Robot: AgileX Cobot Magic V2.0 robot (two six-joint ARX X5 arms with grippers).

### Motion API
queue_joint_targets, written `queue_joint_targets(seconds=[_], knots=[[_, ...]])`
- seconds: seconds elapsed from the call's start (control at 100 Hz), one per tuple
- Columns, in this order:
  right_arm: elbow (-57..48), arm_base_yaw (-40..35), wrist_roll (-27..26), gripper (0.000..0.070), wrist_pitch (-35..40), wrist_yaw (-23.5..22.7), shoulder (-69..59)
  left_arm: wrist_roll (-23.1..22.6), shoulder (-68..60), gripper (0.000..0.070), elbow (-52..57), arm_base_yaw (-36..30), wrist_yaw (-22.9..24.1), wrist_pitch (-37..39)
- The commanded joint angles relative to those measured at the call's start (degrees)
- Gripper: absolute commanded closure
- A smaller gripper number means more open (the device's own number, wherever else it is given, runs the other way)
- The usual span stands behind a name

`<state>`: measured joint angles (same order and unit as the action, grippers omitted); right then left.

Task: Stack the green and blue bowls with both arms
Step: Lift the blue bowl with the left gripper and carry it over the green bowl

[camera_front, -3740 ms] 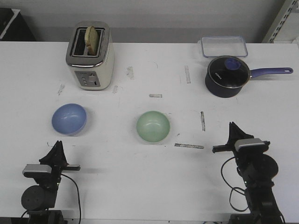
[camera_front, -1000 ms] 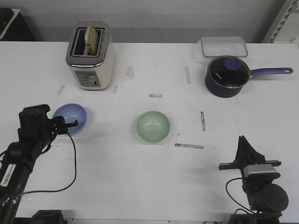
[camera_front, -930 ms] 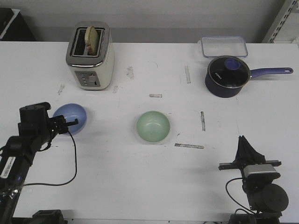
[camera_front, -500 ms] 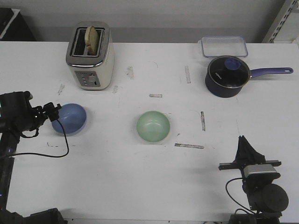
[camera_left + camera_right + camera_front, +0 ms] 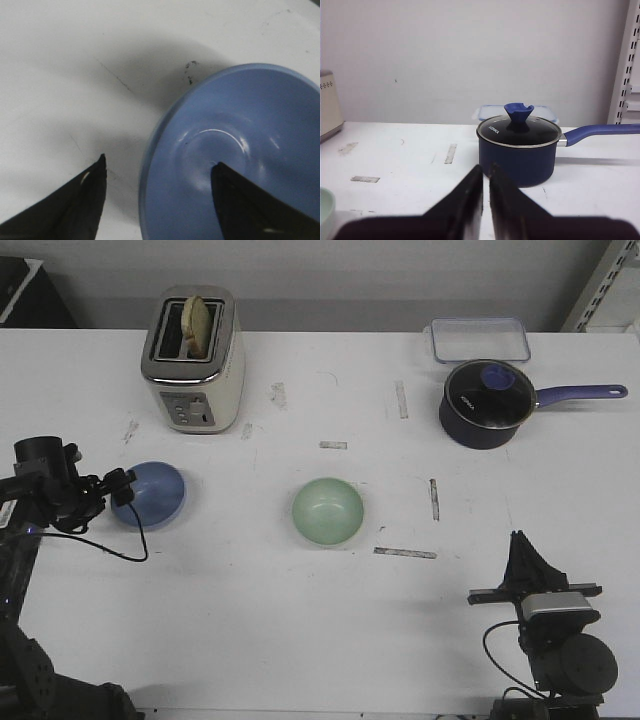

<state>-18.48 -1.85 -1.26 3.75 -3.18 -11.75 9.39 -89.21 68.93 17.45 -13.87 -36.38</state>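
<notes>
The blue bowl point(image 5: 152, 494) sits upright at the table's left, and the green bowl point(image 5: 328, 511) stands apart from it near the middle. My left gripper point(image 5: 122, 487) is open at the blue bowl's left rim. In the left wrist view the left gripper point(image 5: 160, 161) straddles that rim of the blue bowl point(image 5: 240, 145): one finger point(image 5: 85, 200) is outside over the table, the other finger point(image 5: 250, 210) is over the inside. My right gripper point(image 5: 524, 553) is shut and empty at the front right, far from both bowls; the right gripper point(image 5: 486, 168) points at the saucepan.
A toaster point(image 5: 193, 360) with bread stands at the back left. A dark navy saucepan point(image 5: 485, 403) with a glass lid and a clear lidded box point(image 5: 480, 339) are at the back right. Tape marks dot the white table point(image 5: 300, 620). A sliver of the green bowl point(image 5: 325, 210) shows in the right wrist view.
My left arm has reached forward and its open gripper now sits at the blue bowl's left rim. The bowls have not moved. The right arm is still.
</notes>
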Motion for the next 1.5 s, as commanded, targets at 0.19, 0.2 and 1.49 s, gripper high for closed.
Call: queue_joint_targets(seconds=[0.19,0.2,1.49], knots=[[-0.2,0.0,0.4,0.0687,-0.7,0.2,0.2,-1.0,-4.3,0.0410,1.1,0.0,-0.3,0.0],[-0.2,0.0,0.4,0.0687,-0.7,0.2,0.2,-1.0,-4.4,0.0420,1.1,0.0,-0.3,0.0],[-0.2,0.0,0.5,0.0687,-0.7,0.2,0.2,14.3,-8.1,0.0699,19.6,-39.9,-0.4,-1.5]])
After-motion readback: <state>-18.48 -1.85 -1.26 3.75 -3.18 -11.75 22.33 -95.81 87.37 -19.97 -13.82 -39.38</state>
